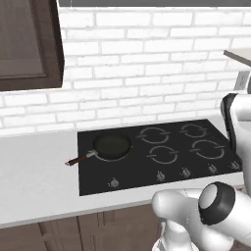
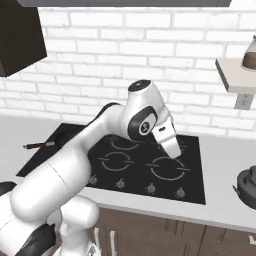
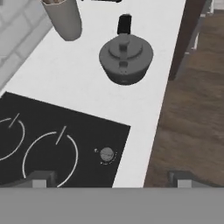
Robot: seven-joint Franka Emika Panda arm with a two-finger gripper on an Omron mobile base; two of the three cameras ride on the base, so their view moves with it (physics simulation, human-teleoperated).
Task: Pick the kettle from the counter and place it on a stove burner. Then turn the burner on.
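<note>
- Nearest in the hand view, the gripper [image 3: 111, 177] hangs with its two dark fingertips spread wide, released and holding nothing, over the front right corner of the flat black glass stove [image 3: 87, 131].
- Just under it sit a white ring burner mark [image 3: 50, 157] and a small round knob [image 3: 106, 154].
- Farther along the pale grey-white counter [image 3: 74, 74], well apart from the stove, stands the squat dark grey metal kettle [image 3: 126, 59], upright with a lid knob and a black handle.
- It looks rigid, smooth and probably heavy; the raised handle seems the safest grip.
- Beyond stands a beige cup [image 3: 64, 17].
</note>
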